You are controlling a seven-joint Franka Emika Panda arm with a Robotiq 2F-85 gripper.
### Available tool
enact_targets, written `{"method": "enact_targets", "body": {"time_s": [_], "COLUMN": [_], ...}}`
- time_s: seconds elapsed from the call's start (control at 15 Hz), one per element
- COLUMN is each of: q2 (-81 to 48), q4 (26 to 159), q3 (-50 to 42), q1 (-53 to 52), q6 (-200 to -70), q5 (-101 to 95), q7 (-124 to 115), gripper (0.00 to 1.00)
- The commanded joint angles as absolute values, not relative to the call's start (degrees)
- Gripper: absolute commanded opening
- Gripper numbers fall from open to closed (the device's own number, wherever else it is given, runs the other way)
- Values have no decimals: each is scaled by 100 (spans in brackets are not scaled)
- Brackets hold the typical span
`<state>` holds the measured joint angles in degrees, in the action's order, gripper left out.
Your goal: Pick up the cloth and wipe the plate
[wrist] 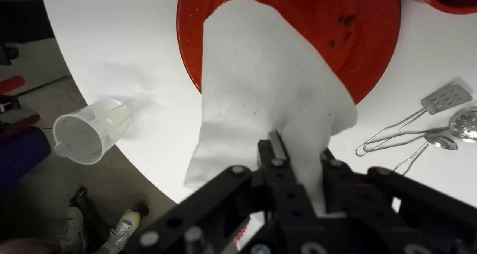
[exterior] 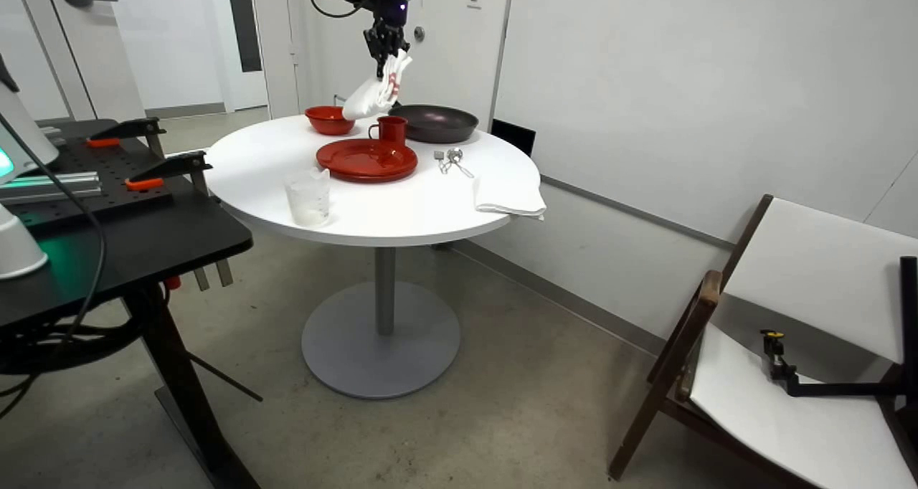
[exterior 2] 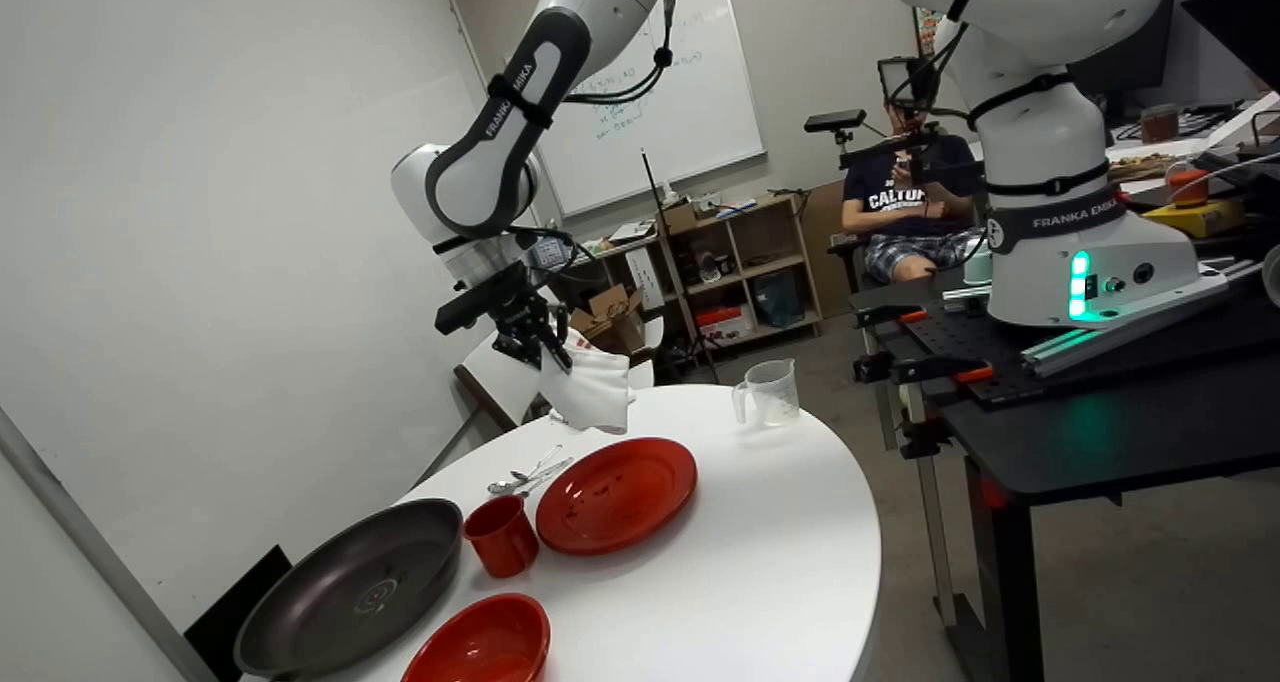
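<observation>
Your claw is clamped on the white cloth, which hangs in the air above the bench, and in both exterior views it looks clear of the red plate, so the wiping seems already done. To do it again, bring the loose end over the dark spots there, lower until the fabric folds softly on the plate, then sweep in short strokes, keeping the claw off that glossy face. Press lightly, since a slick plate could skate on the smooth bench, and keep away from the mug standing just beside the plate. The cloth looks thin and limp, lightly creased, bunched where you pinch it and spreading into a wide flap; the plate is round and shiny, its red finely speckled; the mug is a plain red cylinder, the slotted turner bare metal with a wire handle, and the jug translucent plastic with a spout
</observation>
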<state>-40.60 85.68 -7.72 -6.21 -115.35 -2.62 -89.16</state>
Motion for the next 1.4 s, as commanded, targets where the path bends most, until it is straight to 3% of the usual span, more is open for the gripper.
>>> {"method": "enact_targets", "body": {"time_s": [0.0,0.8,1.33], "q2": [-3892,-3139,-2918], "q4": [8835,10319,11088], "q3": [-565,-171,104], "q1": [-633,-1037,-1124], "q6": [-11533,-12578,-13227], "q5": [-133,-157,-237], "q7": [-8790,-8679,-7379], "gripper": [6,5,6]}}
